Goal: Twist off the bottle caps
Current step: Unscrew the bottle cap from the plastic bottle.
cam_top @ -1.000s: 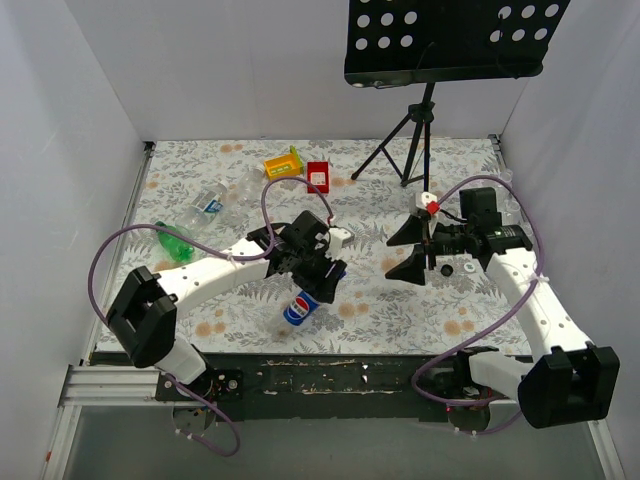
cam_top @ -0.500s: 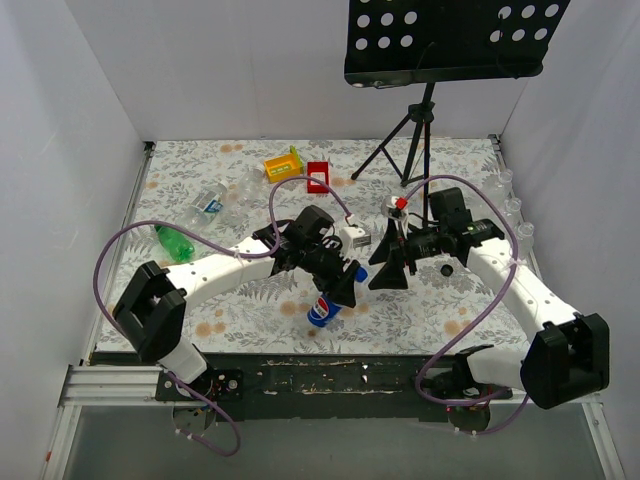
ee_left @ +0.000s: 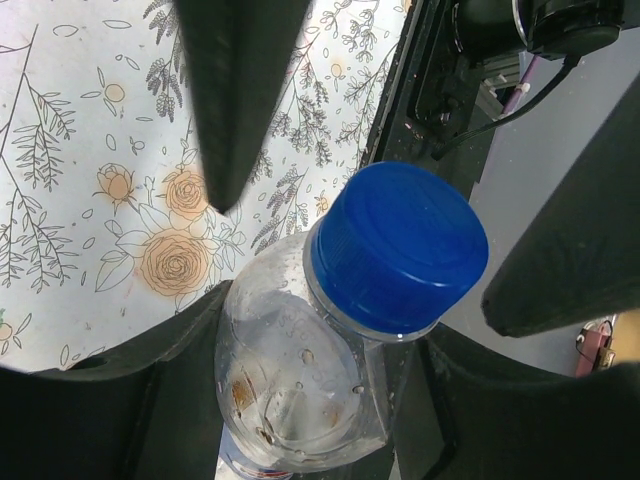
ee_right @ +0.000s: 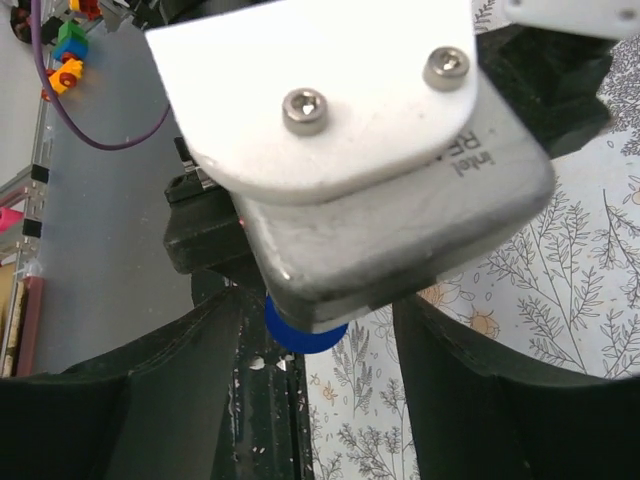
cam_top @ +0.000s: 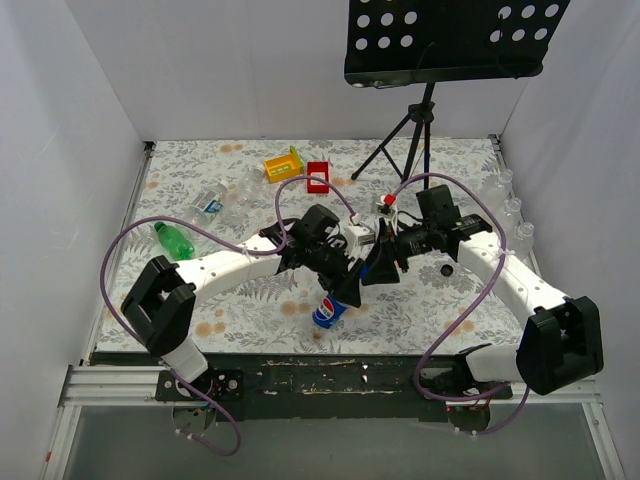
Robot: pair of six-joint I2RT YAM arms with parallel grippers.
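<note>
My left gripper [cam_top: 338, 288] [ee_left: 300, 420] is shut on the Pepsi bottle [cam_top: 327, 312], a clear bottle with a blue label, and holds it tilted above the table's front middle. Its blue cap [ee_left: 398, 245] is on the neck and points toward the right arm. My right gripper [cam_top: 378, 268] [ee_right: 315, 400] is open, with one finger [ee_left: 235, 90] on each side of the cap and apart from it. In the right wrist view the cap [ee_right: 300, 335] shows only as a blue sliver under the left wrist's camera housing [ee_right: 370, 150].
A green bottle [cam_top: 173, 240] and clear bottles [cam_top: 212, 200] lie at the left. More clear bottles [cam_top: 510, 212] stand along the right wall. A yellow box [cam_top: 283, 163] and a red box [cam_top: 318, 176] sit at the back. A tripod stand [cam_top: 412, 135] rises at the back right.
My left arm has carried the Pepsi bottle rightward and a little forward. My right gripper has moved left and now straddles the cap.
</note>
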